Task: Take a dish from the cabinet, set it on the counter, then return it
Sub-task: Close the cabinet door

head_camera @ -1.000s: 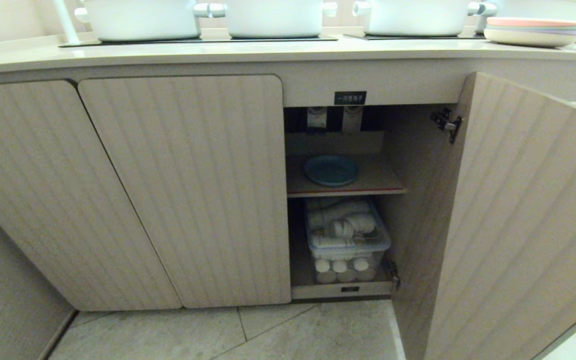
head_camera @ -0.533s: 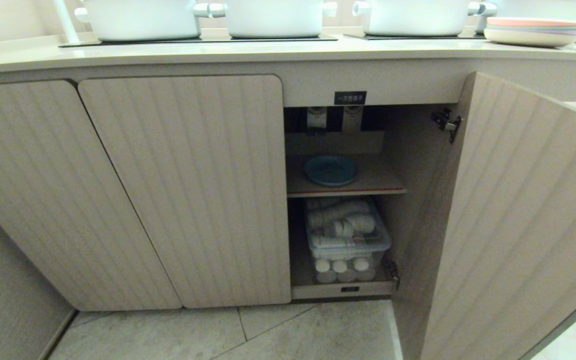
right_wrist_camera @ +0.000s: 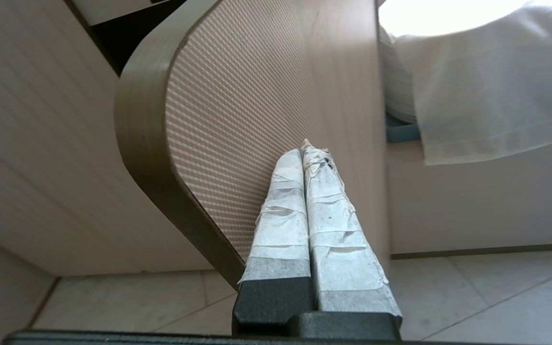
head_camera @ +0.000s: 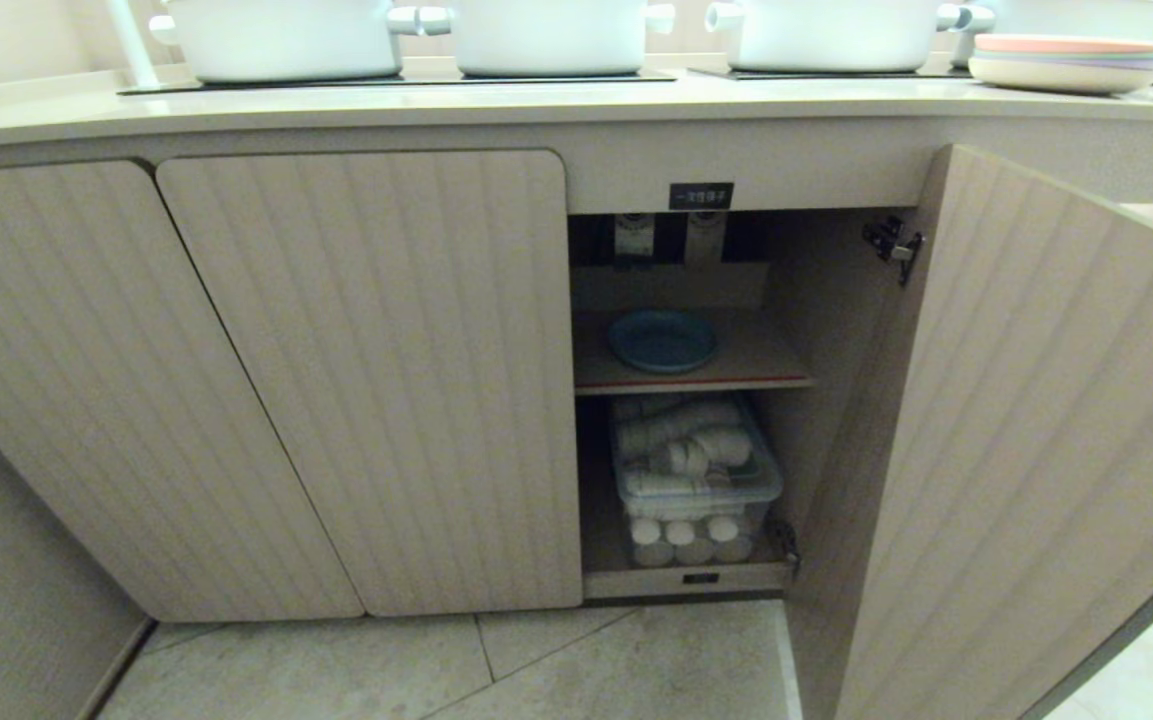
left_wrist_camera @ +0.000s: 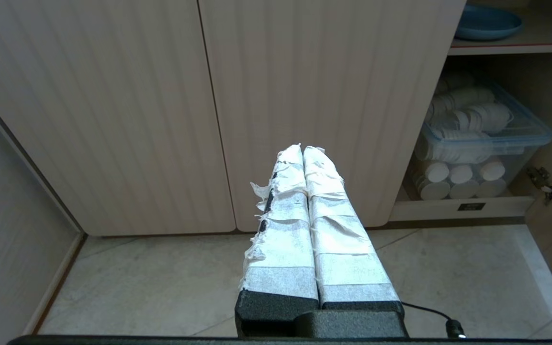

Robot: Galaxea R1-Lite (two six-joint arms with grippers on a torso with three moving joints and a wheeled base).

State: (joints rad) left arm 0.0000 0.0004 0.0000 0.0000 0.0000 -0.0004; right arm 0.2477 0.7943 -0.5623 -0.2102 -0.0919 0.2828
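Light-blue, the dish [head_camera: 663, 340] rests on the cabinet [head_camera: 366, 380] shelf, door open. Left gripper [left_wrist_camera: 303, 147] idles closed, below the dish. Right gripper [right_wrist_camera: 307, 149], closed and empty, presses the door [right_wrist_camera: 256, 120]; next it must keep pushing it shut.

Light-blue dish [head_camera: 663, 340], round and shallow with a low raised rim, lay flat on the inner shelf of the beige ribbed cabinet [head_camera: 366, 380], whose right door stood swung open; a small black label sat above the opening, under the cream tabletop [head_camera: 536, 105]
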